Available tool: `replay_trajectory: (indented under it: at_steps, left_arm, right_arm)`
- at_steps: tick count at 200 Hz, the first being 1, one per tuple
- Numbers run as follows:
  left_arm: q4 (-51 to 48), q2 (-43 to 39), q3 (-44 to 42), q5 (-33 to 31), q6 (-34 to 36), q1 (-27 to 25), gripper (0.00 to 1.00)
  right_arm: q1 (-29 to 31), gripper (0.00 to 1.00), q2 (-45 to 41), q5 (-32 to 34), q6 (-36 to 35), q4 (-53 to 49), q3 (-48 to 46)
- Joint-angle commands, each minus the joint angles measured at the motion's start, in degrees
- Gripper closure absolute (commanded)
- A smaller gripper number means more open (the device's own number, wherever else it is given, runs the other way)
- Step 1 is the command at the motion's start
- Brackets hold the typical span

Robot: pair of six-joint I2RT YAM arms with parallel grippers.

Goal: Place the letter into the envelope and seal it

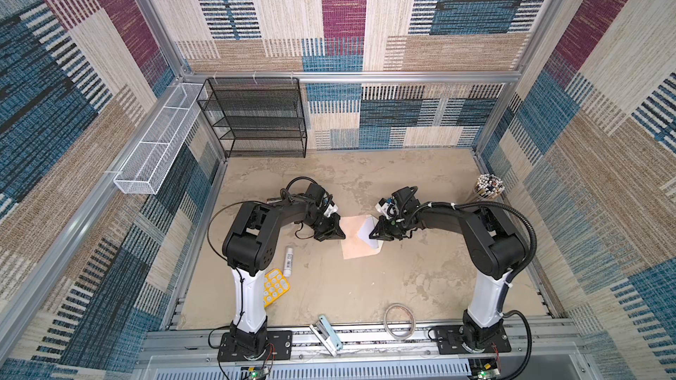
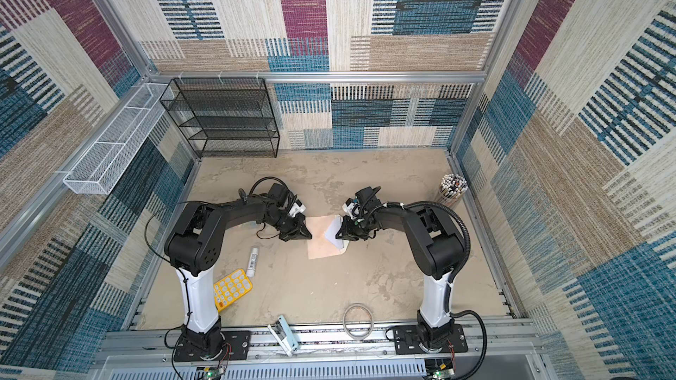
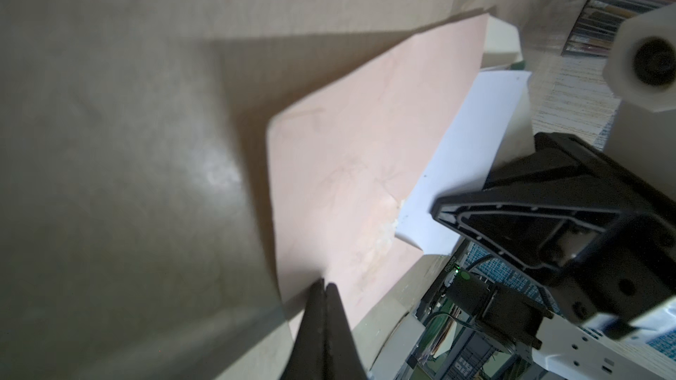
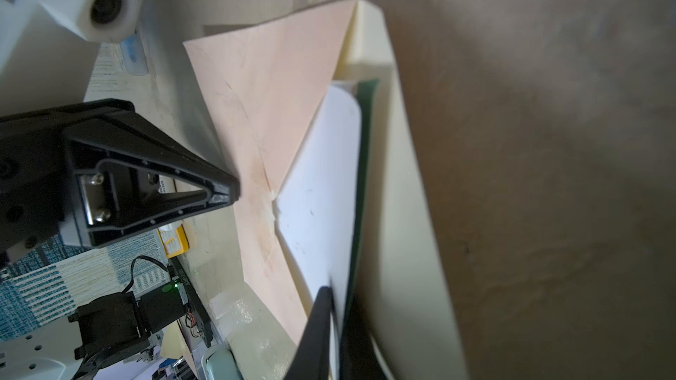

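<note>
letter (image 1: 365, 230) partly in the envelope (image 1: 353, 241) on the bench (image 1: 329, 286)
both top views: the letter (image 2: 332, 231) juts rightward. left wrist: left jaws closed tight at the envelope (image 3: 347, 162) edge. right wrist: right jaws barely apart astride the letter (image 4: 322, 177), perhaps loose.

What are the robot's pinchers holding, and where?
The right gripper has the edge of the letter between its jaws; whether it pinches cannot be told. The left gripper is shut at the edge of the envelope; hold unclear.
</note>
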Motion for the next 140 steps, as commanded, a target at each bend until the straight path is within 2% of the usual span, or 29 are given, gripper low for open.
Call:
replay_trajectory:
  at_steps: [1,10,43,68,100,140]
  left_arm:
    - [-3.6,-0.25,0.41,-3.52,1.34,0.03,1.0]
    - [-3.83,-0.43,0.56,-3.47,1.42,0.12,0.99]
    - [-4.08,-1.04,1.03,-3.25,1.5,0.28,0.96]
    - [-4.49,-1.3,1.41,-3.21,1.65,0.3,0.96]
    - [-4.63,-1.31,1.77,-2.96,1.82,0.34,0.96]
    - [-4.37,-0.78,1.77,-2.76,1.62,0.35,0.94]
  right_arm:
    - [-0.04,0.81,-0.29,0.42,-0.95,-1.17,1.08]
    - [-0.04,0.74,-0.56,0.99,-1.05,-1.69,1.37]
    - [-0.13,0.67,-1.37,3.64,-1.66,-4.0,2.63]
    - [-0.48,0.67,-1.98,5.28,-1.75,-4.8,3.54]
    - [-0.57,0.71,-0.42,4.5,-1.18,-4.03,4.18]
    - [-0.56,0.7,1.42,4.44,-0.25,-3.05,4.59]
